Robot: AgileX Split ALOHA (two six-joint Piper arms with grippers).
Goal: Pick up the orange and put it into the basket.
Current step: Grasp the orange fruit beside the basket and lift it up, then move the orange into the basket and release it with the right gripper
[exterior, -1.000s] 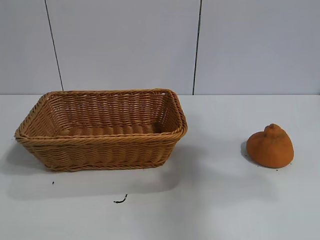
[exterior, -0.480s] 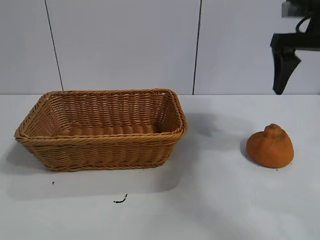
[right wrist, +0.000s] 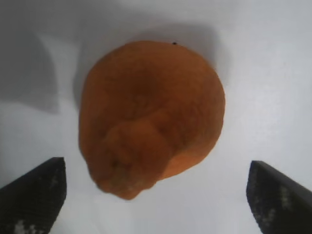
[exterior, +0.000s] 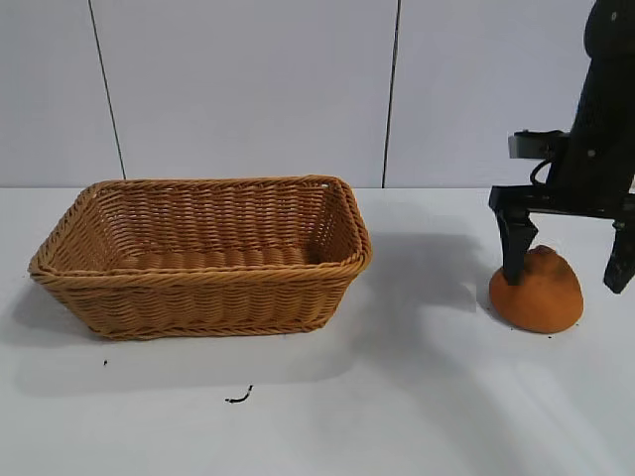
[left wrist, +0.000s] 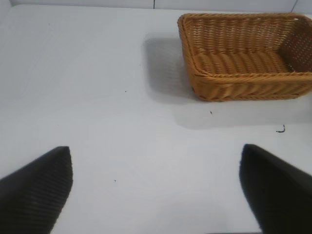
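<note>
Your right gripper (exterior: 566,260) spread wide and straddling the orange (exterior: 538,294) on the desk (exterior: 417,397), basket (exterior: 203,283) well apart, your left gripper (left wrist: 156,187) also spread, over bare desk

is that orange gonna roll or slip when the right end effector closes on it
The orange sits on a broad base, so it probably won't roll. Its skin looks matte, so slipping seems unlikely. The lumpy, knobbed shape could twist it slightly between the fingers of the open right end effector.
</note>
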